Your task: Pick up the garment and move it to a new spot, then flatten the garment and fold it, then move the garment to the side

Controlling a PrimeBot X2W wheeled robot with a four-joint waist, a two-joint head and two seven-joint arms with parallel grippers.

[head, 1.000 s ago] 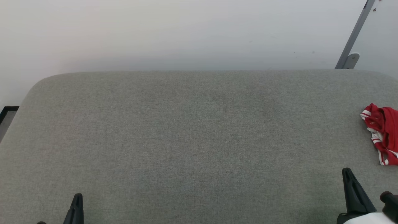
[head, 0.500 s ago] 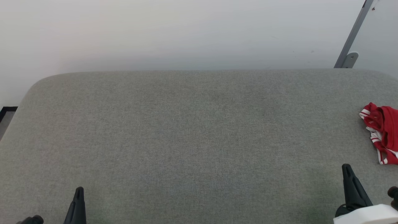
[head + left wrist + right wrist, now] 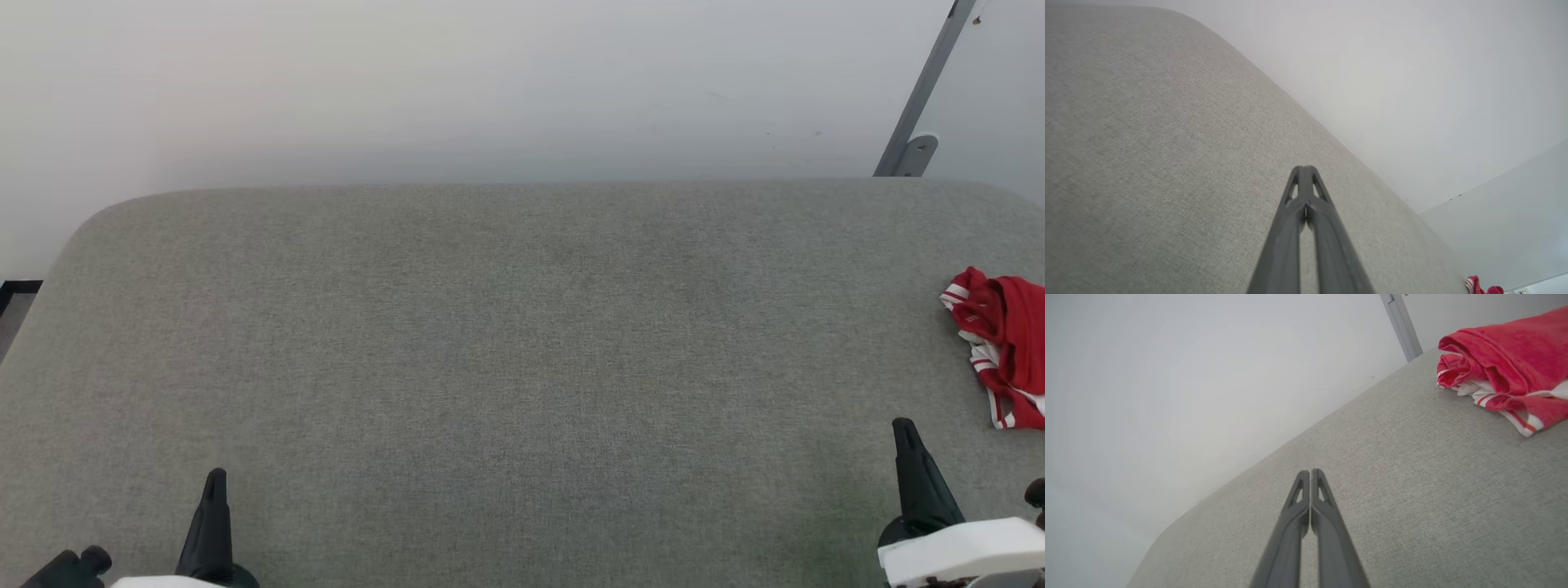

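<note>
Both claws edged fwd since prev. Left claw (image 3: 215, 474), right claw (image 3: 900, 423): clenched, empty, nr front edge. Garment (image 3: 1000, 327): bunched at right edge of grey surface (image 3: 522, 327), apart from right claw. Middle open.

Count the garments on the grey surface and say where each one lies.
1. The garment lies bunched at the right edge of the grey surface, beyond the right claw; the head view cuts it off, so others may be hidden.
</note>
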